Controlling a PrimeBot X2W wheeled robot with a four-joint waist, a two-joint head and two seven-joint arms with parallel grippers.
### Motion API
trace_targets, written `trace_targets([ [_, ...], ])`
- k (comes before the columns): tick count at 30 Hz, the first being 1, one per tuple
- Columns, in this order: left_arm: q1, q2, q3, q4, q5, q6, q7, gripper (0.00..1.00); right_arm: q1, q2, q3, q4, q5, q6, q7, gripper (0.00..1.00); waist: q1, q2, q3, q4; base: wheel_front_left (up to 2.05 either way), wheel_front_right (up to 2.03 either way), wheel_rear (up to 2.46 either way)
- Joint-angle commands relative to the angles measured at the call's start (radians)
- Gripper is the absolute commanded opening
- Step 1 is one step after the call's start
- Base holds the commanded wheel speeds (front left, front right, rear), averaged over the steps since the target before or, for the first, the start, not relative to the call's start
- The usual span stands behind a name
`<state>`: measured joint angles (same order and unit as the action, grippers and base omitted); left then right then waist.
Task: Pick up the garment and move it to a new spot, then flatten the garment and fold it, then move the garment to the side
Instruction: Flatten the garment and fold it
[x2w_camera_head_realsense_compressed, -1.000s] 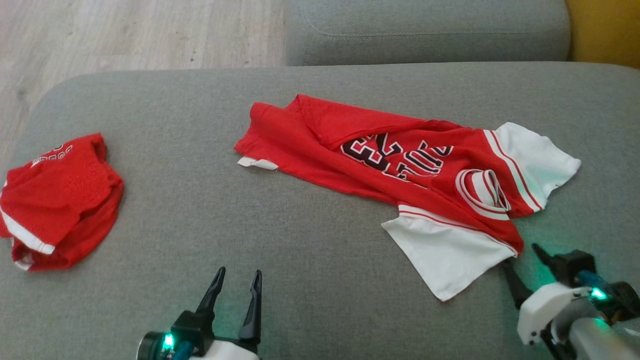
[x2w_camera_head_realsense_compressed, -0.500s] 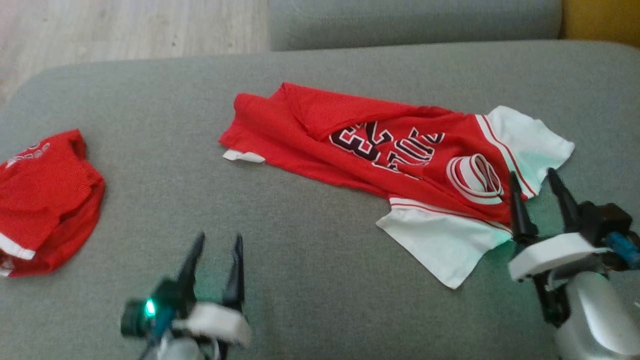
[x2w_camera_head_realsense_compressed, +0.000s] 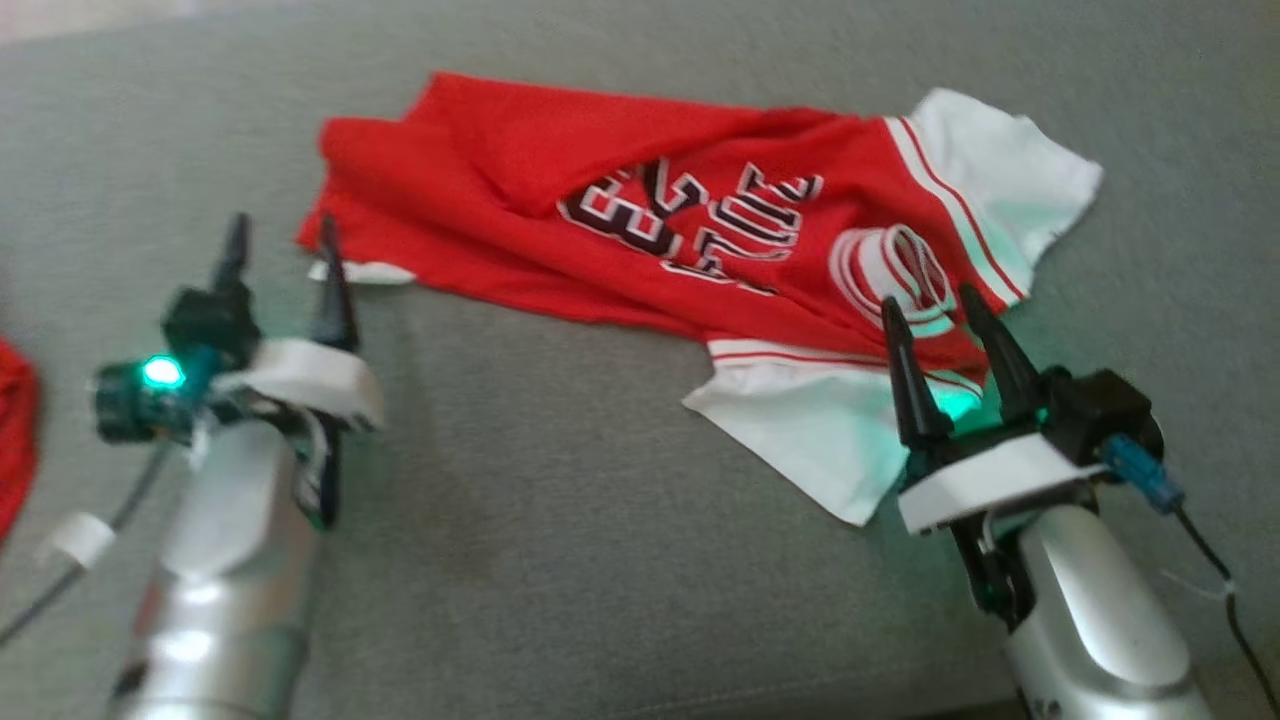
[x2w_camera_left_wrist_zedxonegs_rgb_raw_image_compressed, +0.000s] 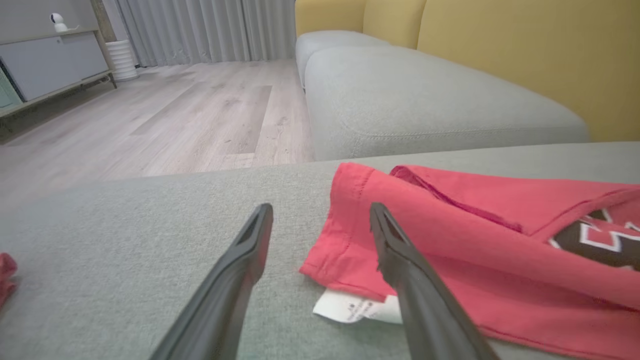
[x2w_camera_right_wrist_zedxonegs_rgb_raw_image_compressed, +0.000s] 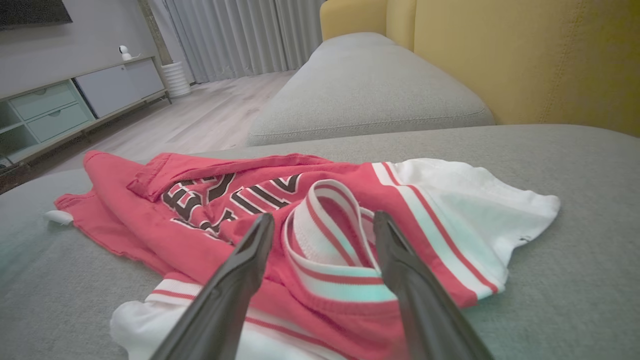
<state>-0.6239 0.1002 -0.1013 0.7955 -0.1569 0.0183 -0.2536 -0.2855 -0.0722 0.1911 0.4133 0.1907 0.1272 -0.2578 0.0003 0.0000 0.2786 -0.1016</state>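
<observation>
A red jersey with white sleeves, the garment (x2w_camera_head_realsense_compressed: 640, 230), lies crumpled on the grey sofa cushion (x2w_camera_head_realsense_compressed: 560, 520). Black-and-white lettering and a striped collar ring (x2w_camera_head_realsense_compressed: 890, 275) face up. My left gripper (x2w_camera_head_realsense_compressed: 280, 245) stands open just left of the garment's red hem corner (x2w_camera_left_wrist_zedxonegs_rgb_raw_image_compressed: 345, 210), by its white label (x2w_camera_left_wrist_zedxonegs_rgb_raw_image_compressed: 350, 307). Over the shoulder area, near the collar (x2w_camera_right_wrist_zedxonegs_rgb_raw_image_compressed: 325, 235), my right gripper (x2w_camera_head_realsense_compressed: 927, 305) hovers open. Nothing is between either pair of fingers.
A second red garment (x2w_camera_head_realsense_compressed: 15, 430) lies at the cushion's far left edge. Beyond the cushion are another grey sofa seat (x2w_camera_left_wrist_zedxonegs_rgb_raw_image_compressed: 425, 100), a yellow backrest (x2w_camera_right_wrist_zedxonegs_rgb_raw_image_compressed: 525, 60), wooden floor (x2w_camera_left_wrist_zedxonegs_rgb_raw_image_compressed: 175, 115) and a low cabinet (x2w_camera_right_wrist_zedxonegs_rgb_raw_image_compressed: 75, 105).
The camera has tilted down and closer. Both arms have come forward: the left gripper up to the hem corner, the right gripper from beside the sleeve to over the collar.
</observation>
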Motion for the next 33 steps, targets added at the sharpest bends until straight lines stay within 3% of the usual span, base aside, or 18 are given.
trace_targets([
  [1,-0.055,0.046,0.042,0.011,0.004,0.006,-0.008,1.00,-0.038,0.011,0.029,-0.038,0.010,0.003,-0.004,1.00,-0.0003,0.0000,0.067,-0.064,0.00,0.00,0.00],
  [12,-0.136,0.072,0.063,0.248,-0.007,-0.006,-0.008,1.00,-0.049,0.017,0.014,-0.050,0.007,0.003,-0.004,1.00,-0.0003,0.0000,0.103,-0.106,0.00,0.00,0.00],
  [13,-0.139,0.068,0.058,0.266,-0.004,-0.006,-0.008,0.38,-0.047,0.017,0.009,-0.049,0.005,0.003,-0.004,1.00,-0.0003,0.0000,0.100,-0.101,0.00,0.00,0.00],
  [14,-0.140,0.064,0.051,0.279,0.000,-0.009,-0.008,0.00,-0.045,0.017,0.005,-0.046,0.003,0.003,-0.004,1.00,-0.0003,0.0000,0.095,-0.096,0.00,0.00,0.00],
  [20,-0.076,0.026,0.058,0.227,-0.013,-0.017,-0.008,0.00,-0.020,0.017,-0.007,-0.023,0.004,0.003,-0.004,1.00,-0.0003,0.0000,0.018,-0.040,0.00,0.00,0.00],
  [27,0.173,-0.021,0.101,0.017,-0.023,0.002,-0.008,0.00,0.059,0.019,-0.009,0.024,0.016,0.003,-0.004,1.00,-0.0003,0.0000,-0.135,0.045,0.00,0.00,0.00],
  [33,0.306,-0.033,0.126,-0.056,-0.009,0.003,-0.008,0.00,0.105,0.020,0.002,0.053,0.027,0.003,-0.004,1.00,-0.0003,0.0000,-0.209,0.077,0.00,0.00,0.00],
])
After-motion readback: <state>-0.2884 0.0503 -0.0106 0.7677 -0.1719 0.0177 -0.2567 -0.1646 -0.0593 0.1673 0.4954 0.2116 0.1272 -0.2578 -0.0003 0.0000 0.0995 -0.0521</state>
